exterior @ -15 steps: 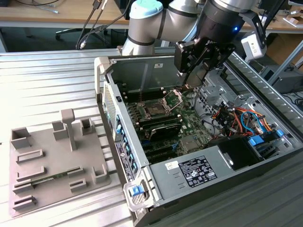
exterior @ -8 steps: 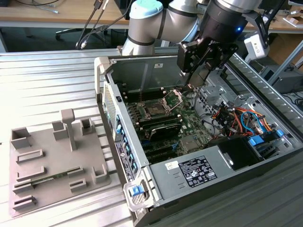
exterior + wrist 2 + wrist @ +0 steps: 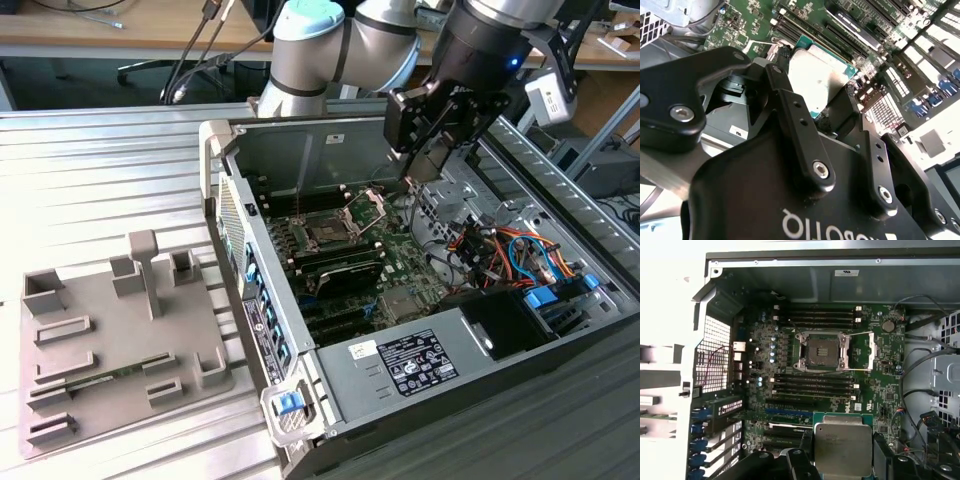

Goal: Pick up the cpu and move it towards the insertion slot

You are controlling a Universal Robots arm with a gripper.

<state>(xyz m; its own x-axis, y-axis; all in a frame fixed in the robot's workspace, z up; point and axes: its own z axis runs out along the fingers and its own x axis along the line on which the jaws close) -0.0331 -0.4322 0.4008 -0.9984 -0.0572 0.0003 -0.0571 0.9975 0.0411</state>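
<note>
1. The gripper hangs over the open computer case, above the far end of the green circuit board, toward the exterior view's right of the socket.
2. Its black fingers are closed narrowly on the cpu, one on each side edge of the chip, which is held flat with its pale metal top facing the cameras in both wrist views.
3. In the second wrist view the cpu sits between the fingers, lifted clear of the board beneath it.
4. The insertion slot lies open on the board, its silver frame around a dark square, with the hinged bracket swung out to one side.
5. In the exterior view the insertion slot is near the gripper but apart from it; the chip is not over the socket.
6. Long black memory slots run between the socket and the held chip in the first wrist view.
7. The grey tray rests on the ribbed metal table, outside the case at the exterior view's left, well apart from the gripper.
</note>
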